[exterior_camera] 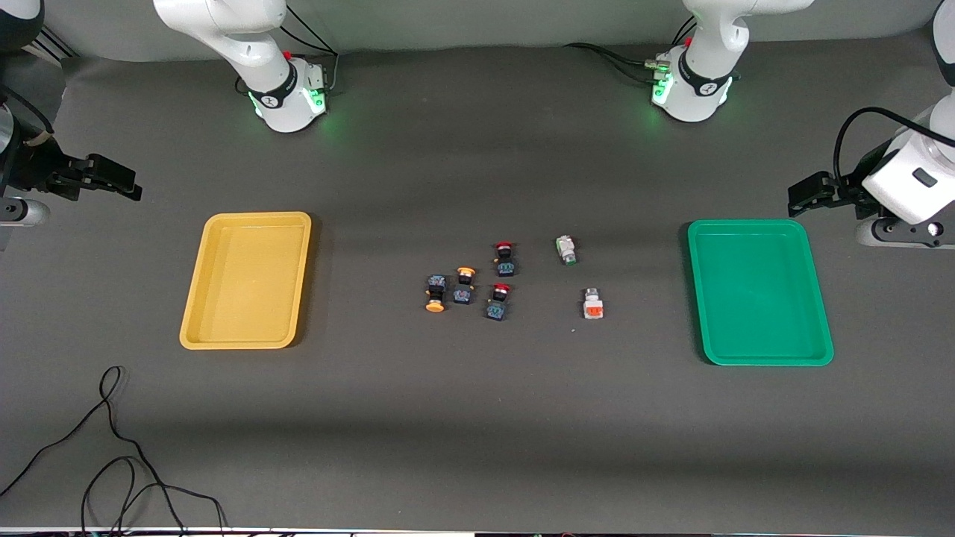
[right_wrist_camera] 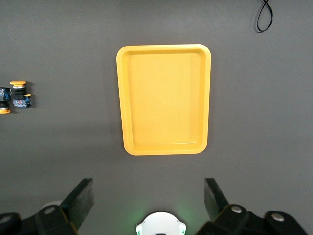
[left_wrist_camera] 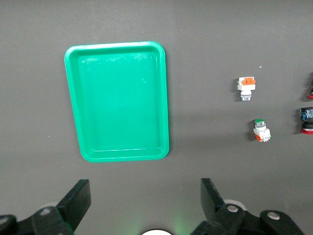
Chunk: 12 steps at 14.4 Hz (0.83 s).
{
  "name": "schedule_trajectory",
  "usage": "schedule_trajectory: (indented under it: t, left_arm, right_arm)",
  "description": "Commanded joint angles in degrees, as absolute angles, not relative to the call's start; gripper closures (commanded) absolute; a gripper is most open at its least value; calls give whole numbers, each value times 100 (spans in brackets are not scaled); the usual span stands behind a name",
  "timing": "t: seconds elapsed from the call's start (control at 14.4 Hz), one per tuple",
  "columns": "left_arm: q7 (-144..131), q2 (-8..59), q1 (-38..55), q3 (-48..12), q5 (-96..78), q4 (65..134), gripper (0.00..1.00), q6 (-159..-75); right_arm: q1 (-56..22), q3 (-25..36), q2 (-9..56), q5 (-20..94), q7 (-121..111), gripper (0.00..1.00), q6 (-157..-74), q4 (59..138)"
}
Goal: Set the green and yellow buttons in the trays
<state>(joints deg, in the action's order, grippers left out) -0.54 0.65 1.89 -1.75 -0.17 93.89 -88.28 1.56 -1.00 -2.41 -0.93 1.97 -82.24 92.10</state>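
High front camera; downward wrist cameras.

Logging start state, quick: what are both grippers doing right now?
Left gripper: open, holding nothing, up near the green tray.
Right gripper: open, holding nothing, up near the yellow tray.

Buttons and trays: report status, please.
Left gripper, right gripper open, waiting. Six buttons mid-table. Yellow tray, green tray empty. Nothing blocking.

Dark grey surface (exterior_camera: 477, 418) carrying trays, buttons, a cable.
Yellow tray (exterior_camera: 246, 280) and green tray (exterior_camera: 759, 291) lie at its ends; buttons (exterior_camera: 504, 280) cluster between; black cable (exterior_camera: 112, 447) nearest the front camera.
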Motion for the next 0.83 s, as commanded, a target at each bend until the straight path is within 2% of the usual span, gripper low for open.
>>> schedule_trajectory:
  t: [0.0, 0.21, 0.76]
  left_arm:
    - [26, 62, 237, -132, 9, 9316, 0, -8807]
    - [26, 62, 246, -132, 9, 9316, 0, -8807]
    - [26, 62, 246, -141, 9, 9308, 0, -8789]
  right_arm:
    - [132, -1, -333, 26, 176, 0, -8183, 9280]
    - [97, 79, -158, 26, 228, 0, -8183, 8974]
    - [-18, 35, -149, 35, 290, 0, -8183, 8982]
